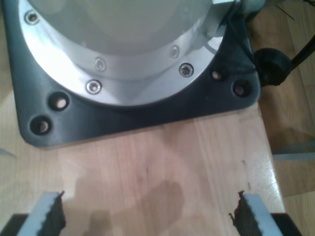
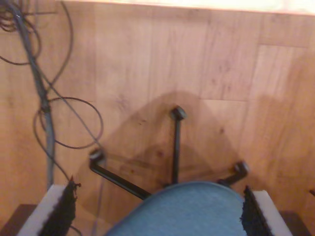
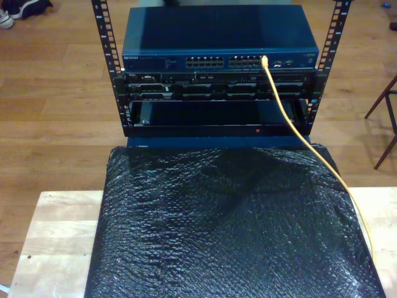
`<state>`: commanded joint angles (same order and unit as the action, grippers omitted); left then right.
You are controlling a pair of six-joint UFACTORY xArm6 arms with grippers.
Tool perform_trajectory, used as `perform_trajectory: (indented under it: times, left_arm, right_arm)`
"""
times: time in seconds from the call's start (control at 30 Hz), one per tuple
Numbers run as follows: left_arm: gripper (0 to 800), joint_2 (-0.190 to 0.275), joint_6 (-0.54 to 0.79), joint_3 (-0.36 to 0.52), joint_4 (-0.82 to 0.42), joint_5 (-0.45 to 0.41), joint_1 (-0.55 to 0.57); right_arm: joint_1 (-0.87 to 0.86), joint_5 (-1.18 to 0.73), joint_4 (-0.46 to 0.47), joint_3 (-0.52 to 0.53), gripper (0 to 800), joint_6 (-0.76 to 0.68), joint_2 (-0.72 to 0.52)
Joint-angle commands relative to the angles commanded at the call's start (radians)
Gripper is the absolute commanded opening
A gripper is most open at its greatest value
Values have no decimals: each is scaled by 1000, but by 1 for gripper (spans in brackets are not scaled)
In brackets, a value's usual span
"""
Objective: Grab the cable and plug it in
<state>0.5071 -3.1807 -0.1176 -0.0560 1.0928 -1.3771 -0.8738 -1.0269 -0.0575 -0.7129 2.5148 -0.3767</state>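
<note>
One end of the cable is already sitting in a port on the blue network switch. Both pincers, my first pincer and my second pincer, are hanging open, holding nothing. I think little is left.

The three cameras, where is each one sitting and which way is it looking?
First wrist view: rides on my first gripper, looking down at the wooden tabletop and an arm's round base; both jaws stand apart.
Second wrist view: rides on my second gripper, looking down at the wooden floor, a blue chair and loose floor wires; jaws apart.
Exterior view: sits off the arms, above the black bubble wrap, facing the rack switch with the yellow cable plugged in.
Shared: both wrist views show open jaws.
</note>
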Motion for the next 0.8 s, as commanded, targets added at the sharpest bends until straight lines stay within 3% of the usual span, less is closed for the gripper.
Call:
perform_trajectory:
  times: [0.33,0.8]
  left_arm:
    - [800,0,0,0,0,0,0]
    - [800,0,0,0,0,0,-2]
  right_arm:
    - [-218,-153,2,127,798,232,-115]
    - [-465,-192,9,328,798,489,-295]
